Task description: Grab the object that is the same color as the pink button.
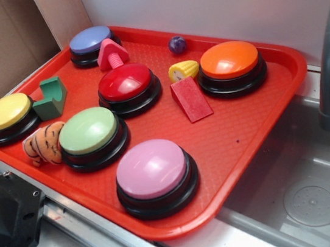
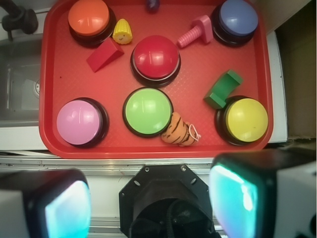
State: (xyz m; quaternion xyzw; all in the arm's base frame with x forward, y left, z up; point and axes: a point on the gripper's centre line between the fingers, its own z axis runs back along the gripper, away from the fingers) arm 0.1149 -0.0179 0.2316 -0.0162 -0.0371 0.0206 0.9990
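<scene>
Six dome buttons sit on the red tray (image 1: 281, 76): pink button (image 1: 153, 169) at the near edge, green button (image 1: 89, 131), yellow button (image 1: 6, 112), red button (image 1: 125, 83) mid-tray, orange button (image 1: 230, 60), blue-purple button (image 1: 90, 40) at the back. Pink toy bolt (image 1: 111, 53) lies on its side, head touching the blue-purple button's base, stem pointing toward the red button. Red wedge (image 1: 191, 99) is between the red and orange buttons, beside the corn toy (image 1: 183, 70). Green block (image 1: 51, 98) is next to the yellow button; striped plush (image 1: 44, 145) rests against the green one. Claw (image 2: 148, 203) is spread wide, holding nothing, hanging off the tray's near edge, well apart from the bolt.
</scene>
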